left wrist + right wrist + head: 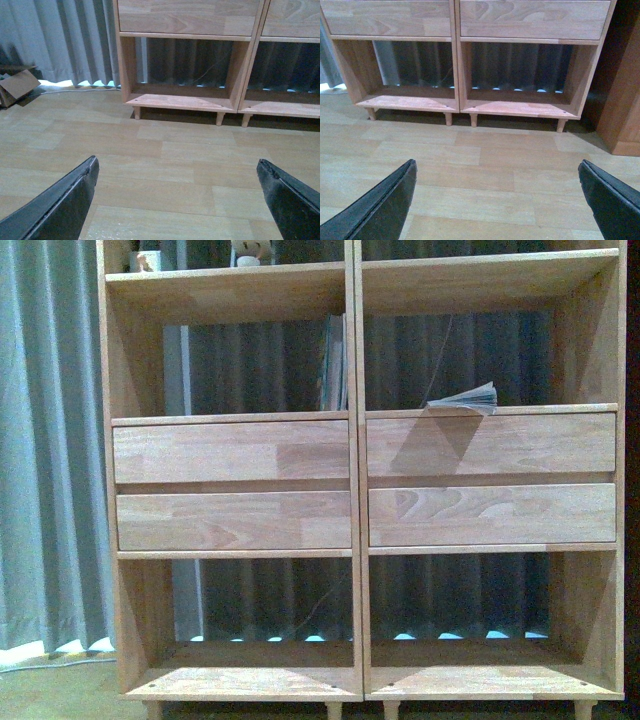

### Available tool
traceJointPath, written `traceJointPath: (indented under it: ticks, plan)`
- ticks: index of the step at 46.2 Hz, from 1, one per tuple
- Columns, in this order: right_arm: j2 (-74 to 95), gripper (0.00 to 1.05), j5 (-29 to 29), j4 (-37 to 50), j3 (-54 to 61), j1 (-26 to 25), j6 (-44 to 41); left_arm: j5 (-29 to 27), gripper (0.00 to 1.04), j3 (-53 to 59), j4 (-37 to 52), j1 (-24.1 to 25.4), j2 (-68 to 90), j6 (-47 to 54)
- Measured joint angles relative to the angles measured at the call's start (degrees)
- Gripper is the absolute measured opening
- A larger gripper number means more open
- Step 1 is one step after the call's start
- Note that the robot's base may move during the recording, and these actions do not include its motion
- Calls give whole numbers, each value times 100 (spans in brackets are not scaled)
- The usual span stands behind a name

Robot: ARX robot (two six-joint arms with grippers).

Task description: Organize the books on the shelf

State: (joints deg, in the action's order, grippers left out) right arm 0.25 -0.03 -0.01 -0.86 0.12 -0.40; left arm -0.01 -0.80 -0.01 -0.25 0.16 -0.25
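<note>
Although wrist views miss them, the front view shows books.

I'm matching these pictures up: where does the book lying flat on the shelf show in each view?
Front view: the flat book lies in the right compartment above the drawers.
Left wrist view: not in it.
Right wrist view: not in it.
Shared landmark: the central double upright.

Smooth satin light wood, visibly jointed, for the shelf ahead of the left end effector and right end effector, faintly glossy wood-grain floor beneath, matt black scuffed fingers, grey cloth curtain beyond.
</note>
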Motion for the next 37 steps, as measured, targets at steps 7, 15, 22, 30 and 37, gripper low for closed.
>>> traceJointPath:
  ticks: [7, 15, 22, 30, 37]
  plan:
    - [0, 98, 0, 0, 0, 0, 0, 0, 97, 0, 0, 0, 0, 0]
    - [0, 98, 0, 0, 0, 0, 0, 0, 97, 0, 0, 0, 0, 0]
    - [0, 98, 0, 0, 0, 0, 0, 0, 97, 0, 0, 0, -2, 0]
    - [0, 98, -2, 0, 0, 0, 0, 0, 97, 0, 0, 0, -2, 0]
    - [0, 98, 0, 0, 0, 0, 0, 0, 97, 0, 0, 0, -2, 0]
